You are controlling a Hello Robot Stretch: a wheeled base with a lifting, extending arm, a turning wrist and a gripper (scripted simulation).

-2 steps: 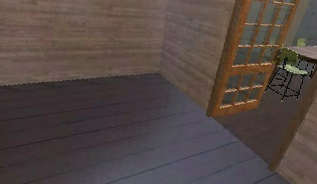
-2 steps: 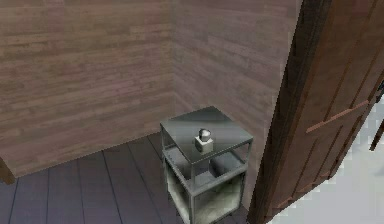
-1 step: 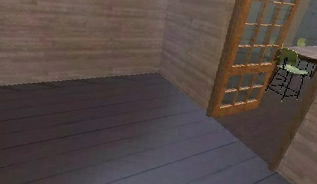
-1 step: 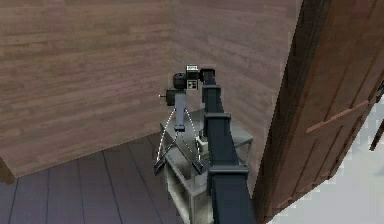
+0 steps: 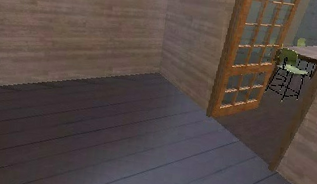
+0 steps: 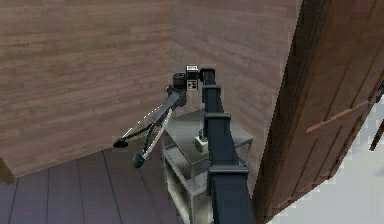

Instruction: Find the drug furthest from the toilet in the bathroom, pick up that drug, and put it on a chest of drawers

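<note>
In the forward view, a dark plank floor (image 5: 110, 145) is being enclosed by wooden walls (image 5: 65, 18). At the right a glazed door (image 5: 252, 51) is being shown open, with a chair (image 5: 288, 68) beyond. In the arm side view, nothing is being carried by the gripper (image 6: 130, 152), with bare wall behind its fingers. A small pale object (image 6: 201, 146), which cannot be identified as the drug, is being borne by a grey shelf unit (image 6: 180, 172) beside the arm (image 6: 222, 150).
</note>
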